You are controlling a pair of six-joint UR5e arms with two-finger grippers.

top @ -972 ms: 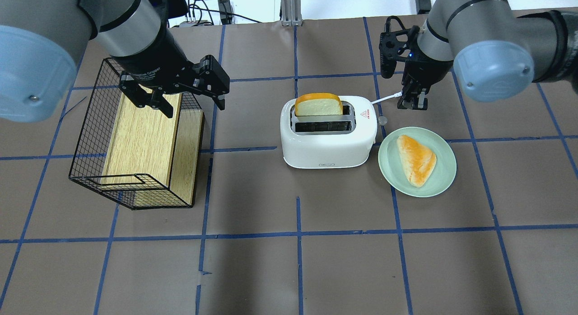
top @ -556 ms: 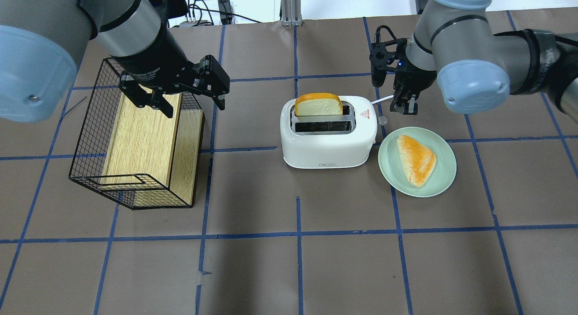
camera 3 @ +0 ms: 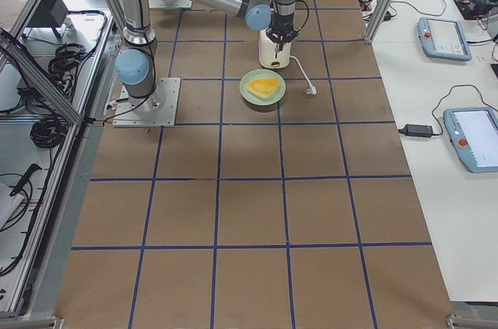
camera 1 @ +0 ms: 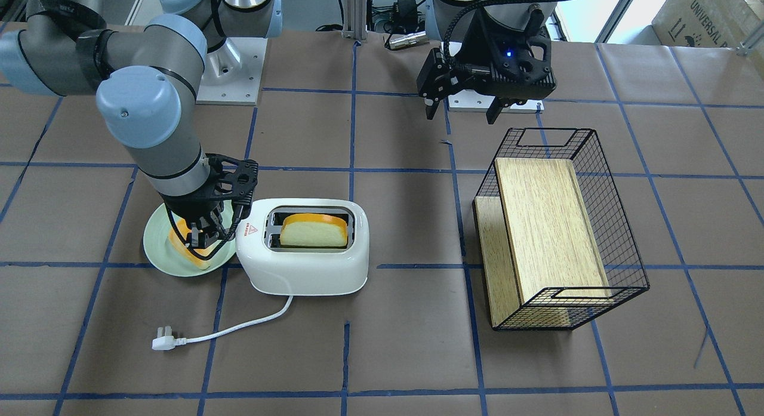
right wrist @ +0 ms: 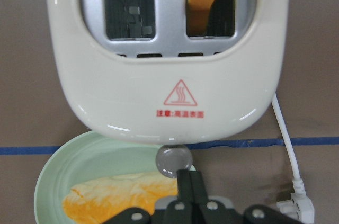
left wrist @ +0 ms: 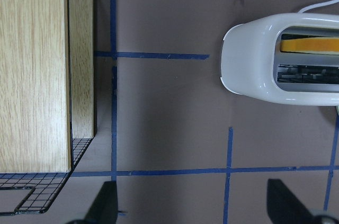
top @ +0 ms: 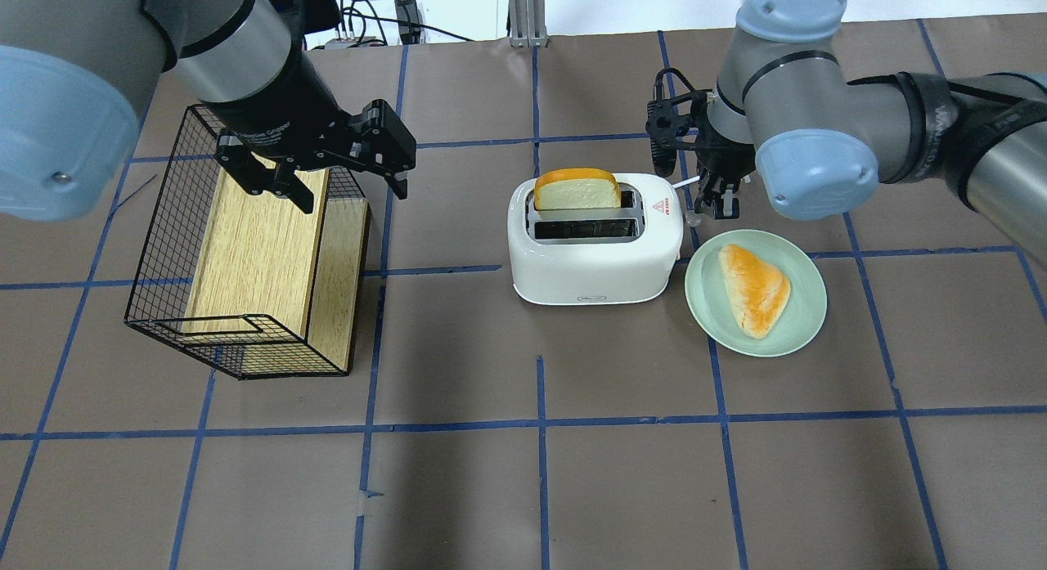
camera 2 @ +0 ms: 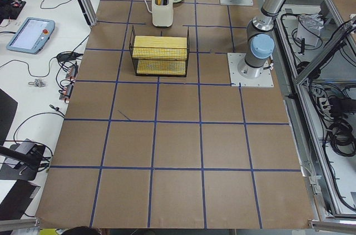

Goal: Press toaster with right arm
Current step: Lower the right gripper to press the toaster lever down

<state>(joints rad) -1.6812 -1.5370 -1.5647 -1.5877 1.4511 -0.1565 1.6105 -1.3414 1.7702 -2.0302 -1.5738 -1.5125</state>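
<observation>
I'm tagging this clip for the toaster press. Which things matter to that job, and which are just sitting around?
For the job:
toaster
its grey lever
right gripper

Just lying about:
bread slice in the slot
green plate with a bread wedge
wire basket holding a wooden box
left gripper
plug

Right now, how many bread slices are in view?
2. One bread slice stands in the toaster, in the slot farther from the robot; its other slot looks empty. One triangular slice lies on the green plate beside the toaster.
</observation>
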